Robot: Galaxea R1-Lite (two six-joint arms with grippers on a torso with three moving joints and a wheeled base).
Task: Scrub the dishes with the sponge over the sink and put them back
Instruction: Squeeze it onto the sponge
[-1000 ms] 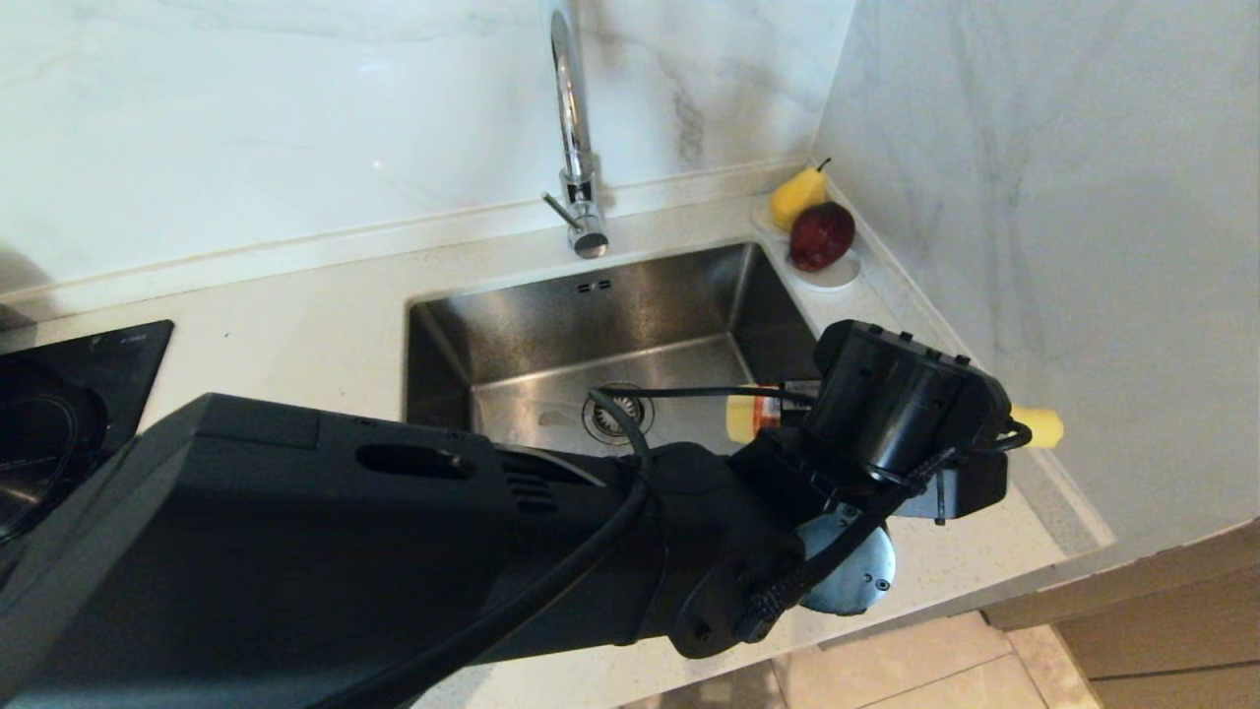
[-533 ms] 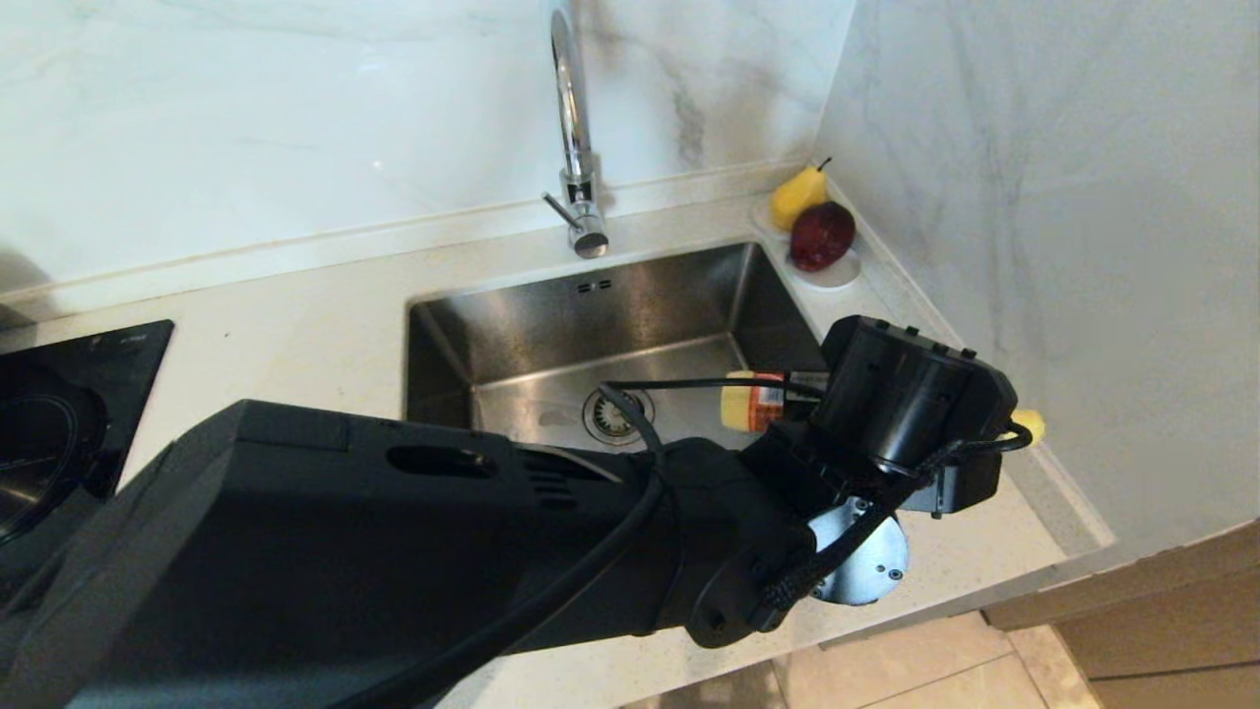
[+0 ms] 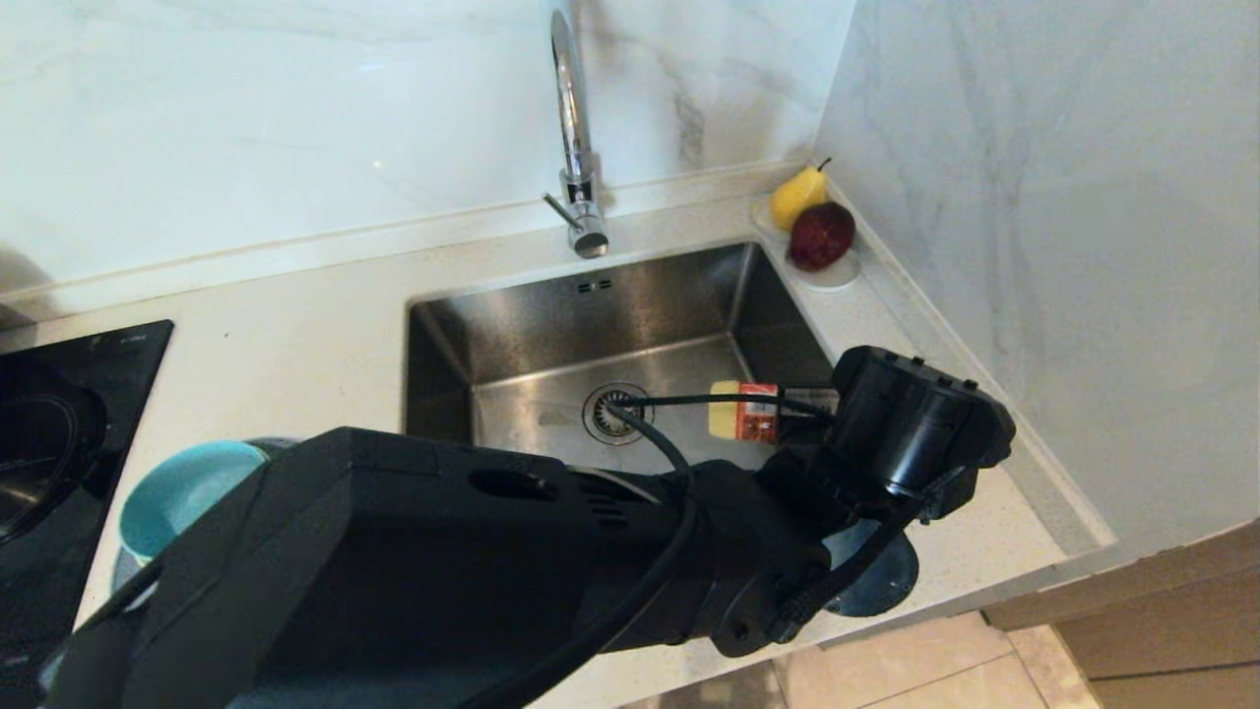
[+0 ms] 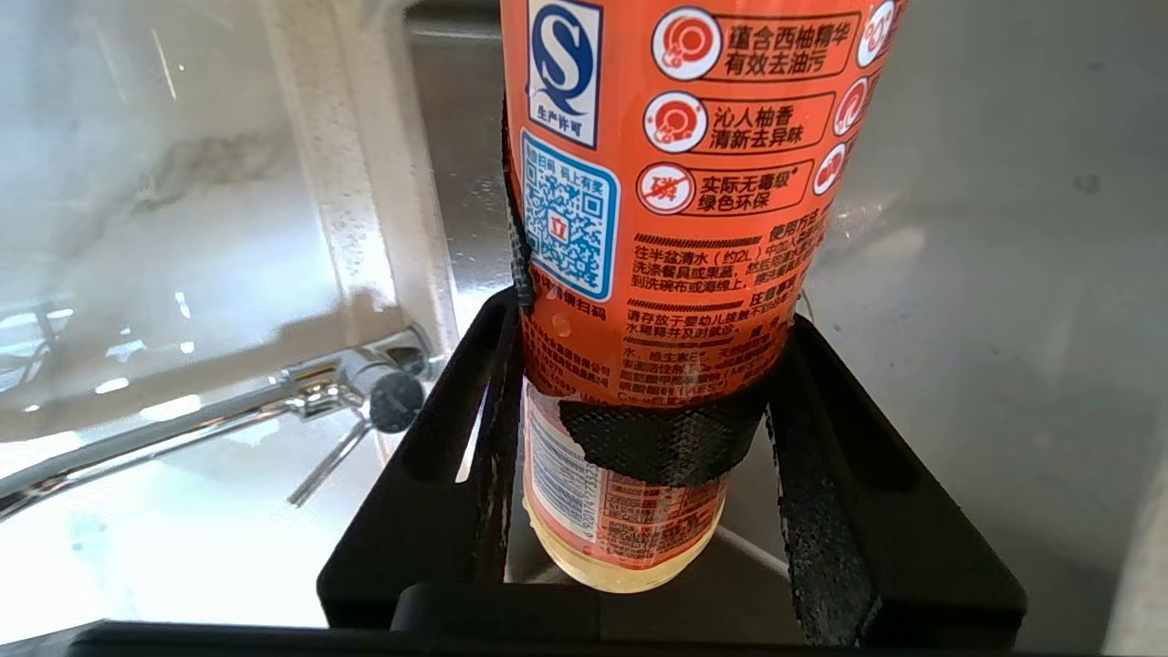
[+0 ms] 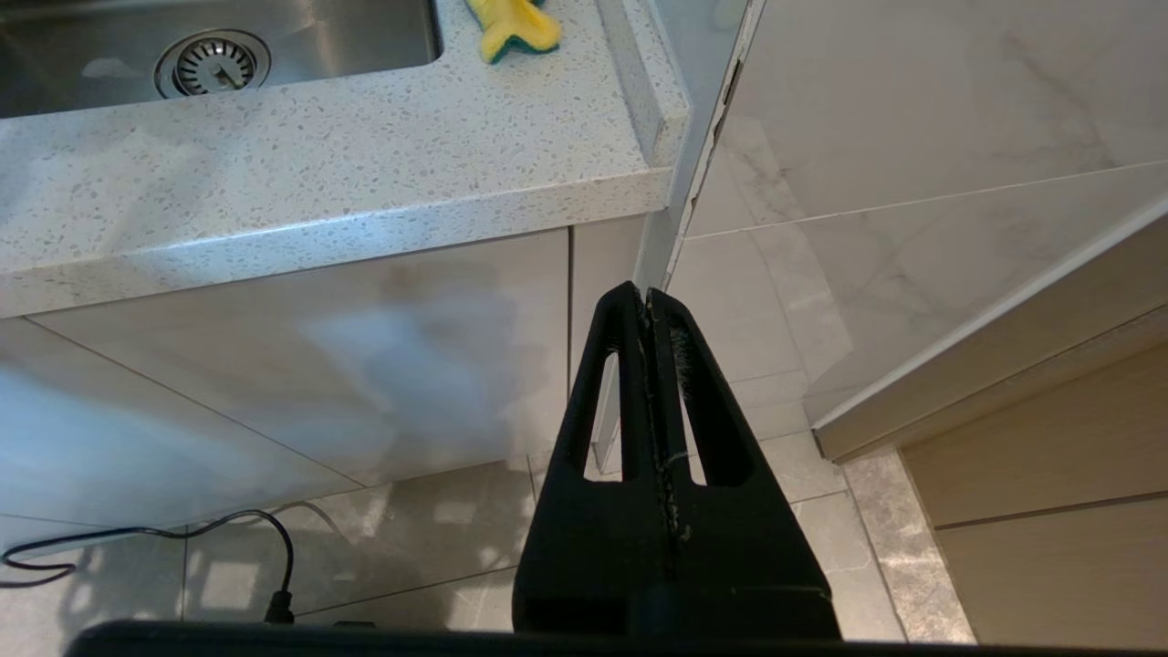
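My left gripper (image 4: 652, 365) is shut on a detergent bottle (image 4: 675, 182) with an orange label, its black fingers (image 4: 474, 401) pressed on both sides. The head view shows that bottle (image 3: 743, 411) lying level over the right side of the steel sink (image 3: 610, 325), with the gripper (image 3: 802, 418) mostly hidden behind the wrist housing. A yellow and green sponge (image 5: 513, 23) lies on the counter by the sink's near right corner. A teal-blue bowl (image 3: 182, 492) stands on the counter left of the sink, partly behind my forearm. The edge of a blue-grey plate shows under it. My right gripper (image 5: 646, 297) hangs shut just past the counter's front edge.
A tall chrome tap (image 3: 576, 148) rises behind the sink. A small white dish with a pear and a red fruit (image 3: 812, 231) sits in the back right corner. A black hob (image 3: 59, 423) is at the far left. A marble wall closes the right side.
My left wrist has turned and sunk a little, so the bottle's yellow cap end no longer shows. The forearm has dropped lower and uncovered the teal bowl.
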